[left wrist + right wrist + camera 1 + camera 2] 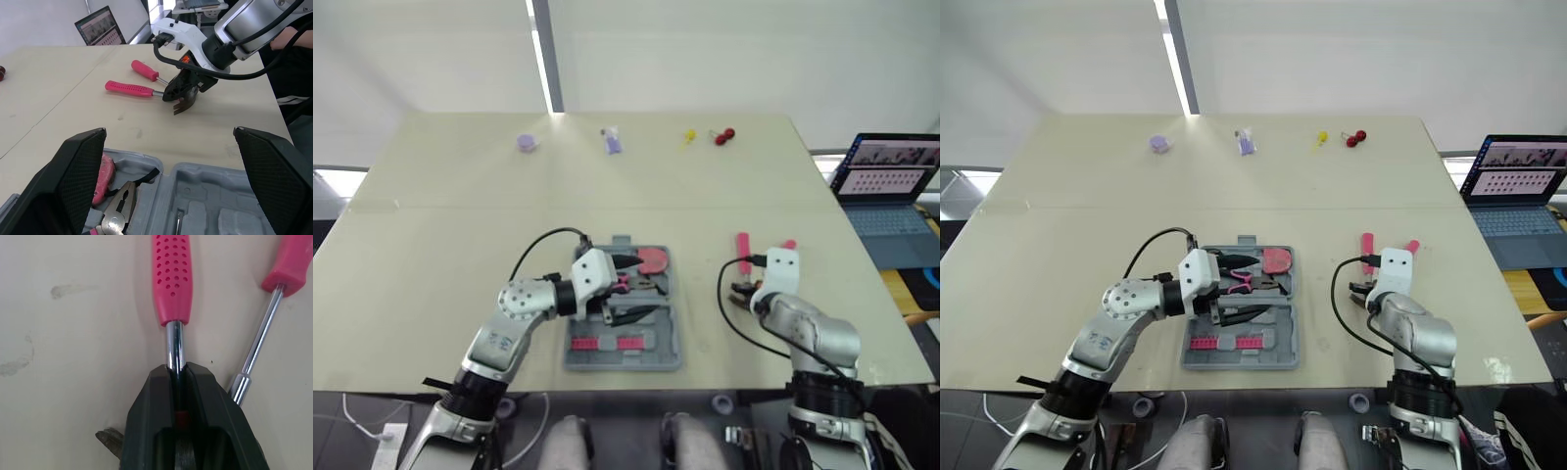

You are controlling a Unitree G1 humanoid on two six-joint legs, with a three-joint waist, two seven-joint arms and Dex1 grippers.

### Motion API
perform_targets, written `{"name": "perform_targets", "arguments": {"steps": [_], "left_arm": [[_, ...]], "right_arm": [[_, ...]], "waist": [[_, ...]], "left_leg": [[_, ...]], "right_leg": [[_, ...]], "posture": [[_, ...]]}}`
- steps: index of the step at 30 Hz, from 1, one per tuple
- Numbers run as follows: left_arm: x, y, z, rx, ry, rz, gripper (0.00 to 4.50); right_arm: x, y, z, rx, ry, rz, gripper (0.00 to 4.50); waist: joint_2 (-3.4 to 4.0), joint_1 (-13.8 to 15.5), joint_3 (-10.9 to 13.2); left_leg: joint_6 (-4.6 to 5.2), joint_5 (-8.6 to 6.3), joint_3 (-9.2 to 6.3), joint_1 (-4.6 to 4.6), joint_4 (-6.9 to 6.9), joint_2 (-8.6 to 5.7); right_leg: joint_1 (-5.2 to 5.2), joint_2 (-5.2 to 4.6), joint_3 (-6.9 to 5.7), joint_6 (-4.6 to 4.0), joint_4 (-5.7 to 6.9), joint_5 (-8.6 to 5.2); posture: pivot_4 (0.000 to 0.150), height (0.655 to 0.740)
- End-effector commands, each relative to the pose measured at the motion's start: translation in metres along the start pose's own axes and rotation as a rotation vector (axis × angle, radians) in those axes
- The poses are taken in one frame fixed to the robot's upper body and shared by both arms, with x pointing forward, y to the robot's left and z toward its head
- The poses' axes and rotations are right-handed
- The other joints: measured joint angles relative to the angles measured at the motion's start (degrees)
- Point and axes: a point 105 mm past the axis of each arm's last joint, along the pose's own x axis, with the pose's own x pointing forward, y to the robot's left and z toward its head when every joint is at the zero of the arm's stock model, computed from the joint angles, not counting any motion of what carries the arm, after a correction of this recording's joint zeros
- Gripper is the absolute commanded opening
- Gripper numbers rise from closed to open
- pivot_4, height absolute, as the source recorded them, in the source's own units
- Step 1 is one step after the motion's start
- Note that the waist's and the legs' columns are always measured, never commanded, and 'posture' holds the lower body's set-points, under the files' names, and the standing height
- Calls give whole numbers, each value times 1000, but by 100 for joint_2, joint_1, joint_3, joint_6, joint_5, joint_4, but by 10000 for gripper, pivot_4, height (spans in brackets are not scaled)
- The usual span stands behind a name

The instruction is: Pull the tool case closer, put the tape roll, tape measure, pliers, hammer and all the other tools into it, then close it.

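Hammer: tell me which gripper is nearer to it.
Right. The right gripper is shut on the metal shaft of the hammer. The left gripper hangs open over the tool case, apart from the hammer.

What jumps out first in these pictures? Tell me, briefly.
The open grey tool case lies at the near edge of the table, pliers inside, with the left gripper open above it. To its right, the right gripper is shut on the shaft of the pink-handled hammer, a pink screwdriver lying beside.
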Motion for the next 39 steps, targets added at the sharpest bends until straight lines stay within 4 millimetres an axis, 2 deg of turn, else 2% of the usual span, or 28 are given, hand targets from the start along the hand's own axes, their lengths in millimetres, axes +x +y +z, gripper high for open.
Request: {"name": "perform_targets", "arguments": {"steps": [1, 11, 19, 26, 29, 35, 39], "left_arm": [[2, 1, 10, 36, -24, 0, 45000], [2, 1, 11, 36, -25, -5, 45000], [1, 1, 11, 36, -21, -8, 45000], [3, 1, 10, 32, -23, -15, 45000], [2, 3, 8, 27, -21, -10, 45000], [-26, 9, 4, -28, -42, 60, 45000], [-54, 8, -5, -28, -21, 134, 45000]], "right_arm": [[1, 1, -3, 13, 11, 0, 292], [-1, 5, -1, 17, 6, 8, 292], [-21, 4, 9, -6, -2, 41, 292], [-41, 6, 30, -56, -46, 69, 292], [-48, 12, 44, -84, -85, 111, 292], [-68, 41, 66, -305, -134, 326, 292], [-76, 61, 68, -500, -119, 481, 292]], "waist": [[0, 0, 0], [0, 3, 0], [4, 15, 3], [7, 29, 4], [7, 32, 4], [9, 21, 6], [9, 16, 7]], "left_leg": [[0, 0, 0, 0, 0, 0], [0, 0, -6, 0, 0, 1], [0, 0, -6, -12, -1, -2], [9, 4, -14, -57, 9, -8], [46, 26, -14, -83, 12, -12], [48, 26, -14, -87, 8, -12], [48, 26, -12, -87, 4, -11]], "right_leg": [[0, 0, 0, 0, 0, 0], [3, -1, -5, -1, 0, 0], [-5, -5, -5, -1, -5, 0], [-33, -9, -12, 8, -12, 5], [-61, -10, -10, 13, -6, 9], [-67, -7, -10, 12, -7, 8], [-71, -8, -10, 9, -7, 6]], "posture": [[1500, 7400], [1500, 7400], [1500, 7400], [1500, 7400], [1500, 7400], [1500, 7400], [1500, 7400]]}}
